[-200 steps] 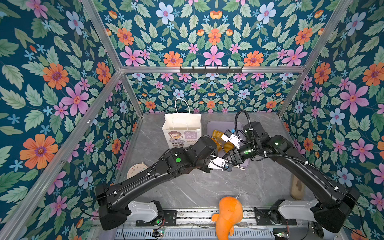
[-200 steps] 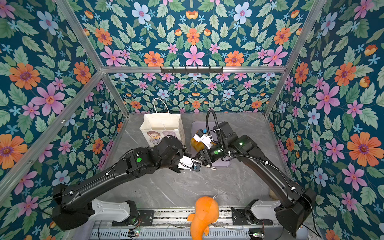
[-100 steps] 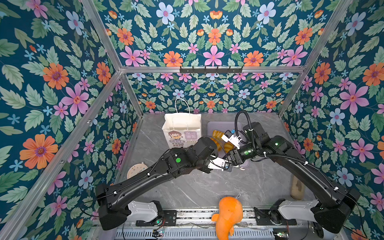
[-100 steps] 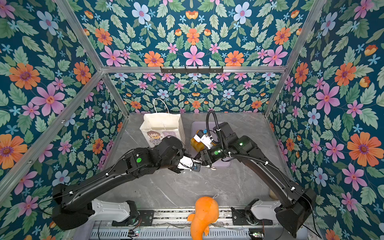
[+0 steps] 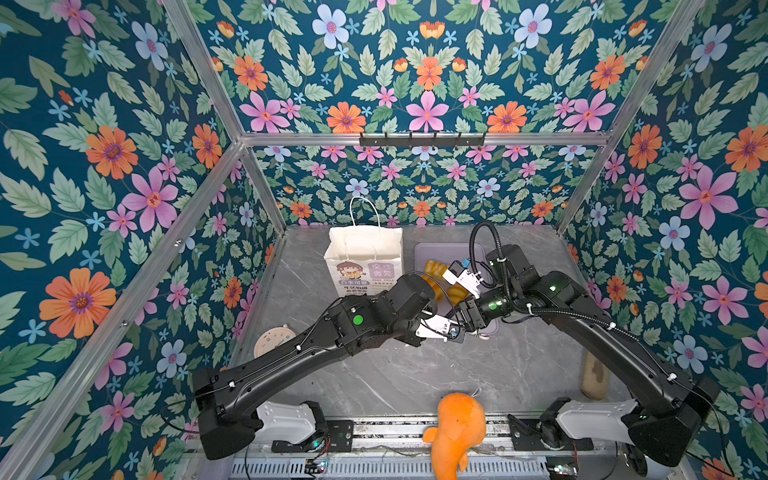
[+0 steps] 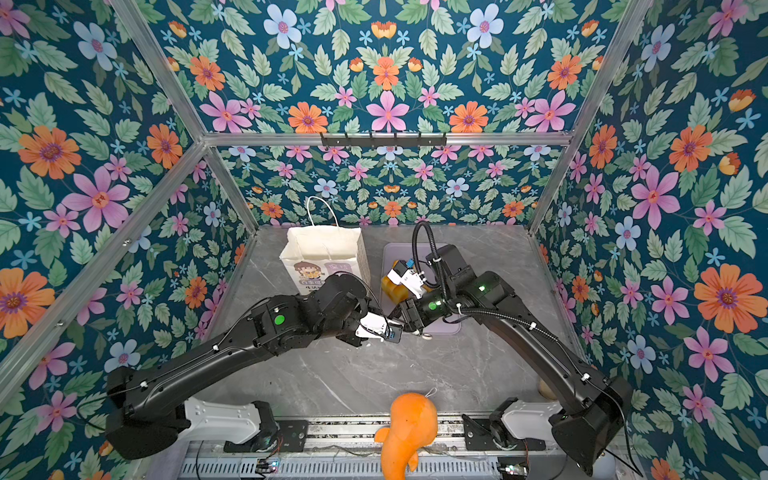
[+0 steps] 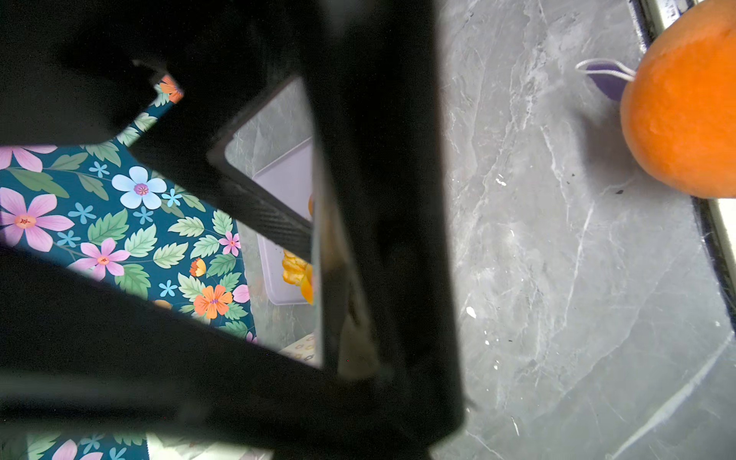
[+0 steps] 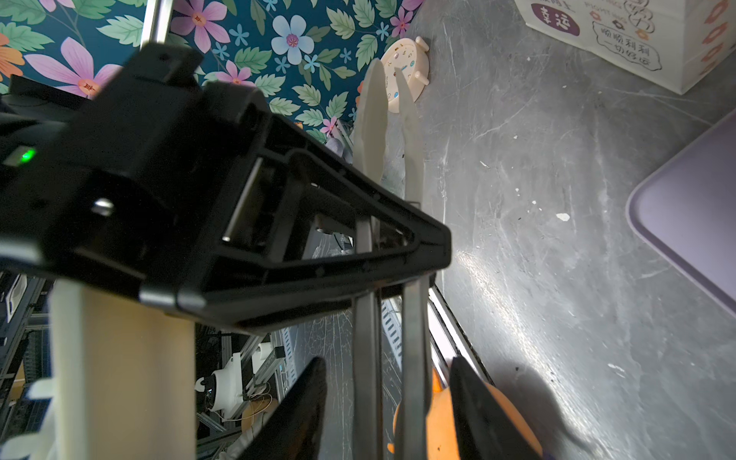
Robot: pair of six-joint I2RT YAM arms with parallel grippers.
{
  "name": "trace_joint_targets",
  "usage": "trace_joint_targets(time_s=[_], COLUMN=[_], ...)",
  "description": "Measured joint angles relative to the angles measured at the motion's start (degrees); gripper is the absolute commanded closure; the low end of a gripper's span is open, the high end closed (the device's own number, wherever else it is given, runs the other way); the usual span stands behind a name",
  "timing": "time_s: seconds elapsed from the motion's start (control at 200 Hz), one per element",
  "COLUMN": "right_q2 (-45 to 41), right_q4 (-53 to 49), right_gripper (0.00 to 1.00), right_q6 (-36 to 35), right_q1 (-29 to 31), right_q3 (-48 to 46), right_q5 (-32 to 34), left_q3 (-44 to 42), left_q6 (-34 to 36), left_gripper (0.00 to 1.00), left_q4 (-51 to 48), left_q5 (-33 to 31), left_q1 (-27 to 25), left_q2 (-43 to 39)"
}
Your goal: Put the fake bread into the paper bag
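Gloss marks the fake bread point(image 5: 437, 268): golden-brown moulded pieces, one braided, lying on a smooth lilac tray point(image 5: 451, 250) with rounded corners, right of centre in both top views. Just left of it stands the paper bag point(image 5: 365, 253), upright, matte white, mouth open, a thin cord handle arching above, a cartoon girl and purple panel on its front. The surface point(image 5: 415, 374) is grey, veined like stone. A fuzzy orange plush toy point(image 5: 457, 419) sits at bottom centre; a round cream clock point(image 5: 272, 340) lies by the left wall.

My left arm point(image 5: 291, 365) and right arm point(image 5: 602, 332) reach in from the lower corners, wrists meeting at the tray's near left corner. My right claw point(image 8: 390, 103) points toward the clock, its pale tapered fingers point(image 8: 370, 119) slightly parted, nothing between them. My left claw's point(image 5: 452, 332) black frame crosses over them; whether it is open or closed I cannot tell.
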Motion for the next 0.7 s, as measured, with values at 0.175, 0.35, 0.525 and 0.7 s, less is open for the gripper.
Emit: trace_joint_targets(time_s=[0.175,0.35,0.525,0.7], right_q2=[0.0,0.0,0.0,0.1], right_q4=[-0.1,-0.3,-0.3,0.0], right_gripper=[0.51,0.53,0.54,0.55], right_q6=[-0.3,-0.7,-0.7,-0.6], right_q1=[0.0,0.0,0.0,0.0], right_q3=[-0.2,-0.3,-0.3,-0.4], right_q5=[-0.1,-0.2,-0.5,-0.7], left_q3=[0.0,0.0,-0.1,-0.6], left_q6=[-0.6,-1.2,-1.5,-1.6], left_gripper=[0.80,0.80,0.80,0.81], left_q4=[-0.2,0.0,0.0,0.2], left_q5=[-1.1,-1.9,-1.6,-1.0], left_q1=[0.0,0.1,0.2,0.2], left_q2=[0.0,0.0,0.0,0.0])
